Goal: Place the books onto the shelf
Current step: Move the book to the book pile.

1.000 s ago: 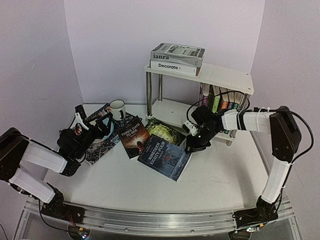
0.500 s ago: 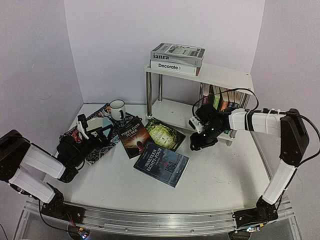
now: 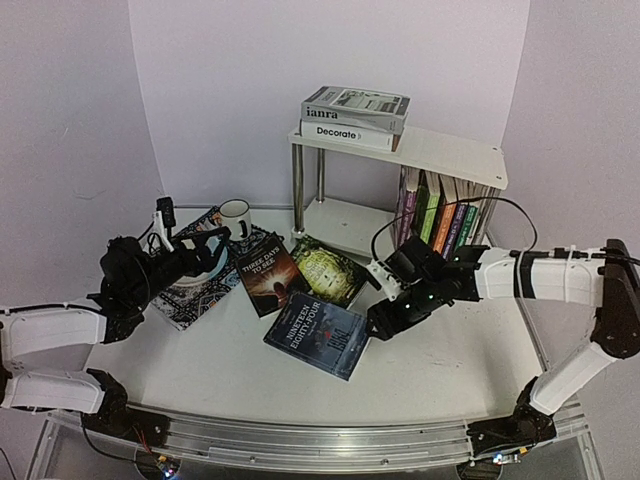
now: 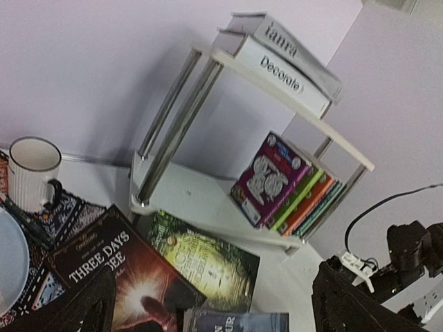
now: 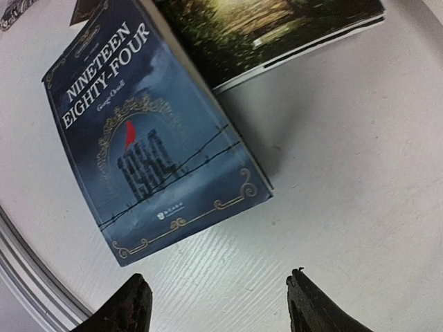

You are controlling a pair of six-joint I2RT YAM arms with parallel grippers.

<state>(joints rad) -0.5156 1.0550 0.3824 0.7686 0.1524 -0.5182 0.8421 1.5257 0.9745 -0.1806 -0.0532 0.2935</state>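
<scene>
Overhead view: a white bench point(image 3: 450, 375) carries everything. The shelf point(image 3: 445, 152) stands right of centre in the upper half of the frame. Two large books point(image 3: 355, 115) lie stacked on its top board, and a row of colourful books point(image 3: 440, 215) stands leaning on its lower board. In the middle of the frame three books lie flat on the bench: "Three Days to See" point(image 3: 268, 273), a green-covered book point(image 3: 330, 268) just beside it, and the blue "Nineteen Eighty-Four" point(image 3: 318, 333) below them. The right end effector point(image 3: 378, 325) hangs just beside the blue book's right edge. At left, the left end effector point(image 3: 205, 245) hangs over a patterned placemat point(image 3: 190, 295), near a white mug point(image 3: 236, 217).

Left wrist view: its fingers sit wide apart in the bottom corners, released, with nothing between them. The shelf fills the upper centre.

Right wrist view: the fingers at the bottom edge stand apart, released and empty, above bare bench. The blue book lies at upper left, and the green-covered book's corner shows at the top.
</scene>
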